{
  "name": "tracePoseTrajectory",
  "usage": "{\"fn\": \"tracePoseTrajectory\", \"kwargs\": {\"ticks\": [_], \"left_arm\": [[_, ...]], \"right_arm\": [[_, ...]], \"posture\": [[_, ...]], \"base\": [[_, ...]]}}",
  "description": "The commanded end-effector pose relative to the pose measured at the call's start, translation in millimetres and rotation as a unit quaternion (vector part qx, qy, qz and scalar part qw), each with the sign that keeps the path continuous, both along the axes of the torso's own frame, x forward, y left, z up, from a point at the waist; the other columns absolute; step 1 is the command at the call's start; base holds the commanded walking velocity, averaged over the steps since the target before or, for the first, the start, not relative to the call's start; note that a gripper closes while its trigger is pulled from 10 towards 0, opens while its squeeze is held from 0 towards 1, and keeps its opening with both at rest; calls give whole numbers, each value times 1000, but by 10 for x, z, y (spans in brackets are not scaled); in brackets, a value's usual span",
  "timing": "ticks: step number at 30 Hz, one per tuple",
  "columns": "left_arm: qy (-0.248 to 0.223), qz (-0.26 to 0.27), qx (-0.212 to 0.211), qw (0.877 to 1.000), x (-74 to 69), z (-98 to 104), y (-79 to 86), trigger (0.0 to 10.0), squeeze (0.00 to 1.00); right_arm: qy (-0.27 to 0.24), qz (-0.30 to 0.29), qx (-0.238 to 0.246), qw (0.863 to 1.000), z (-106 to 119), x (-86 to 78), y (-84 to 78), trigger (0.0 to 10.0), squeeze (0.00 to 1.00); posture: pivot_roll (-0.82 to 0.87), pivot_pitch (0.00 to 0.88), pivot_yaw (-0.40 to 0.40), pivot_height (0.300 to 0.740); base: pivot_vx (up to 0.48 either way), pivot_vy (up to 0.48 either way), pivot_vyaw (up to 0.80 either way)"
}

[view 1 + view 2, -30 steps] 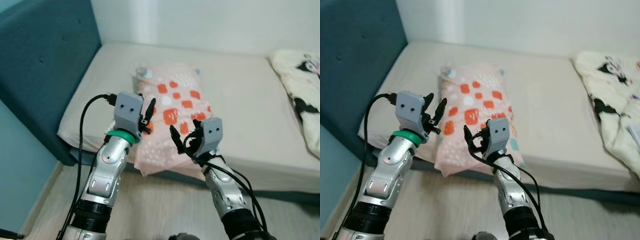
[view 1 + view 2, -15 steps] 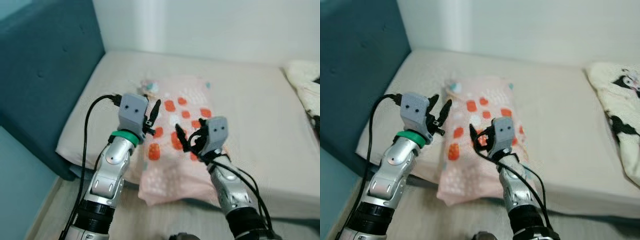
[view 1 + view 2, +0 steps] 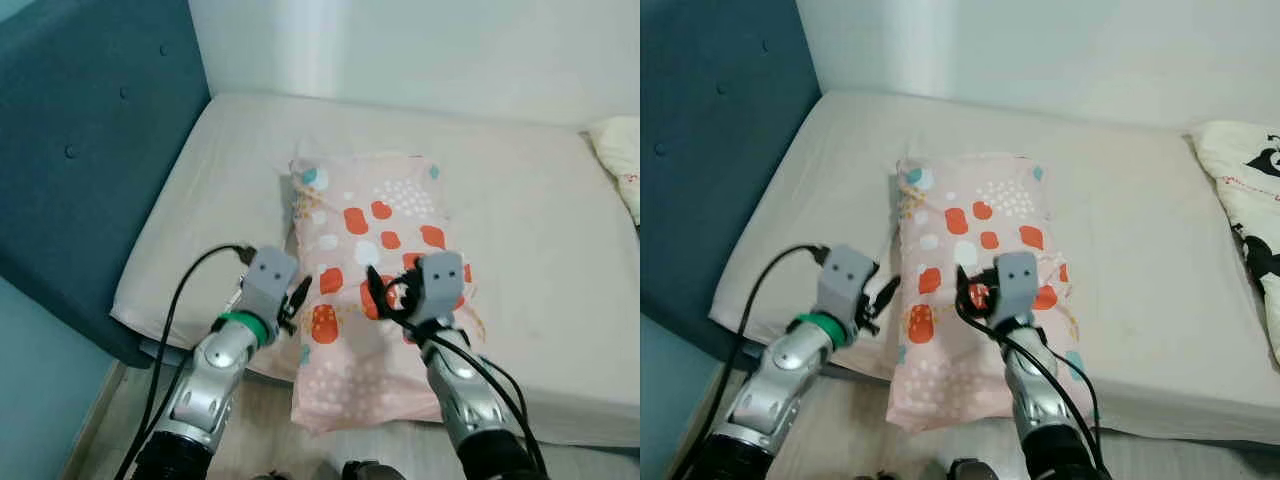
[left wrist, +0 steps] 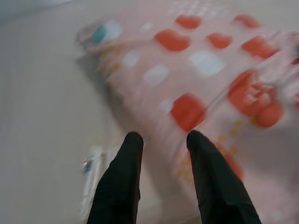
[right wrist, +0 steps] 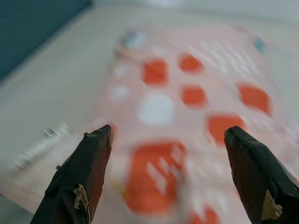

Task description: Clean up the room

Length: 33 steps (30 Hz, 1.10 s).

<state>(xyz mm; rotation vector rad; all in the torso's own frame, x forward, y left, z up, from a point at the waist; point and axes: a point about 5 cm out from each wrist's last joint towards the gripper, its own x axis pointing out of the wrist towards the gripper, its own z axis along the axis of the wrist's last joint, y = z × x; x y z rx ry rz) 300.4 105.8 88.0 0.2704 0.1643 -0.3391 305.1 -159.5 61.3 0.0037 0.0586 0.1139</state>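
Bed (image 3: 520, 230) with a bare beige mattress against a white wall; teal padded headboard (image 3: 80, 150) on the robot's left. Pillow (image 3: 375, 290), pink with orange, white and teal spots, lies lengthwise near the middle of the mattress, its near end hanging over the front edge toward the floor. A white blanket (image 3: 1250, 200) with black figures sits at the bed's far right edge. Left gripper (image 3: 298, 298) hovers at the pillow's left side near the mattress edge, fingers a narrow gap apart, holding nothing; in the left wrist view the fingers (image 4: 121, 182) point at the pillow's edge, contact not clear. Right gripper (image 3: 385, 290) hovers over the pillow's near half, spread wide and empty; in the right wrist view its fingers (image 5: 84, 172) frame the orange spots. A small pale object (image 4: 91, 179) lies on the mattress beside the pillow, too blurred to identify.
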Motion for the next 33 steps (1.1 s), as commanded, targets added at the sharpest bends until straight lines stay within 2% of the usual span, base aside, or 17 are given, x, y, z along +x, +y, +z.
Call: {"fn": "tracePoseTrajectory", "kwargs": {"ticks": [1, 6, 14, 22, 33], "left_arm": [[16, 18, 5, 1000, -8, -62, 33, 10000, 0], [10, 8, -2, 1000, 23, -25, -47, 10000, 0], [-5, 21, -25, 999, 45, 44, -49, 10000, 0], [-4, 24, -24, 999, 21, 36, -35, 10000, 0], [-11, 23, -24, 999, 61, 77, -40, 10000, 0]], "right_arm": [[7, -14, -3, 1000, -52, -34, -59, 10000, 0], [-3, -10, -6, 1000, -2, 2, -122, 10000, 0], [-27, -2, -12, 1000, 81, 41, -54, 10000, 0], [-21, -10, -10, 1000, 21, -13, -56, 10000, 0], [-24, -17, -11, 999, 36, 5, -99, 10000, 0]], "posture": [[-114, 53, 69, 740], [-126, 75, 77, 740], [-118, 93, 64, 740], [-119, 102, 71, 695], [-116, 98, 73, 635]], "base": [[0, 0, 0], [0, 0, 0], [0, 0, 0], [0, 0, 0], [0, 0, 0]]}}
